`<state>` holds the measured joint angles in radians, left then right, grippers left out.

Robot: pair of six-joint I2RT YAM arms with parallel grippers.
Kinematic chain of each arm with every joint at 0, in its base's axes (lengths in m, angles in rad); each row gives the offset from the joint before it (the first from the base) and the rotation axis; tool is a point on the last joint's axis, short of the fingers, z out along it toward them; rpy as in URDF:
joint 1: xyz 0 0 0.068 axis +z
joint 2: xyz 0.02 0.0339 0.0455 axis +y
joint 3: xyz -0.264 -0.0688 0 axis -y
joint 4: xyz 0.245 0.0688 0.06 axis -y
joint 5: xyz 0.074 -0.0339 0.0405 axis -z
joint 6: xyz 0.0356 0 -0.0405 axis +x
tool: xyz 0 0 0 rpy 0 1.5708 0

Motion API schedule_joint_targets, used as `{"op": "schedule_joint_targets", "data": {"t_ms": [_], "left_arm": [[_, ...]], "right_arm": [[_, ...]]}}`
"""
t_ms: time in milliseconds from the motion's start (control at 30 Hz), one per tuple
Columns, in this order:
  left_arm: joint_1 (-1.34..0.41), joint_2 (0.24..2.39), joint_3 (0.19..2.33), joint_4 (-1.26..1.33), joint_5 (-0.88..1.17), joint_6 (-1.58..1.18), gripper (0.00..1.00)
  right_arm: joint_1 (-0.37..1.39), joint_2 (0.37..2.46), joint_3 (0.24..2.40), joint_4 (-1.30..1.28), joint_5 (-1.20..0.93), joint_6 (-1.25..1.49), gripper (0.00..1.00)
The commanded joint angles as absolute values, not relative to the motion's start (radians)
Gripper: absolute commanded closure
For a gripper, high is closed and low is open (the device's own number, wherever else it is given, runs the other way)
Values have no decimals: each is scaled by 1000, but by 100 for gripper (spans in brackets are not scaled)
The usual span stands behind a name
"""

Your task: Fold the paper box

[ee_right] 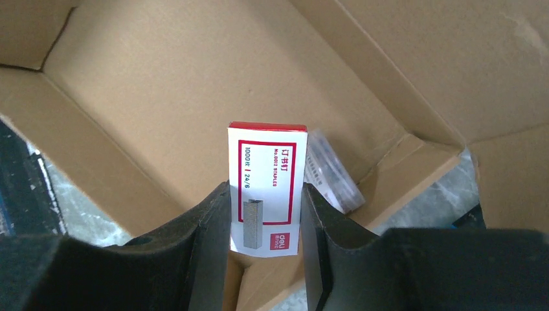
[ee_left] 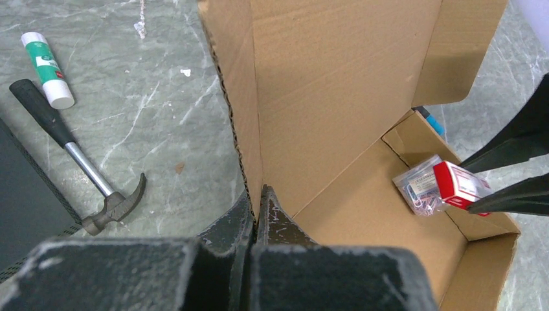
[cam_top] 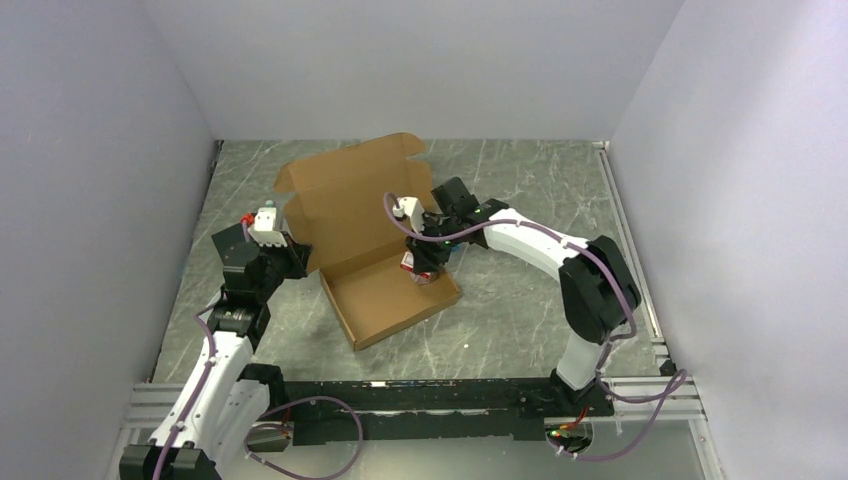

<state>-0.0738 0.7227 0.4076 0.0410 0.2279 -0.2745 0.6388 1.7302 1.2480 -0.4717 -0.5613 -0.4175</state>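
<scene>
The left end effector is closed on the edge of an upright wall of the paper box, which stands directly ahead of it on the bench. A hammer lies to its left. The right end effector grips a red-and-white staples carton over the box's tray, and a clear packet lies just beyond it.
</scene>
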Motion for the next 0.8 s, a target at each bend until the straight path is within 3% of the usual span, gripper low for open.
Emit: {"op": "schedule_joint_targets", "data": {"t_ms": [0, 600, 767], "left_arm": [[-79, 721, 410, 93, 241, -267, 100], [-80, 719, 409, 94, 245, -271, 100], [-81, 719, 407, 95, 245, -270, 100]], "right_arm": [[662, 1774, 1344, -496, -508, -444, 83], [819, 1904, 1440, -538, -429, -453, 78], [833, 1916, 1433, -537, -417, -448, 60]]}}
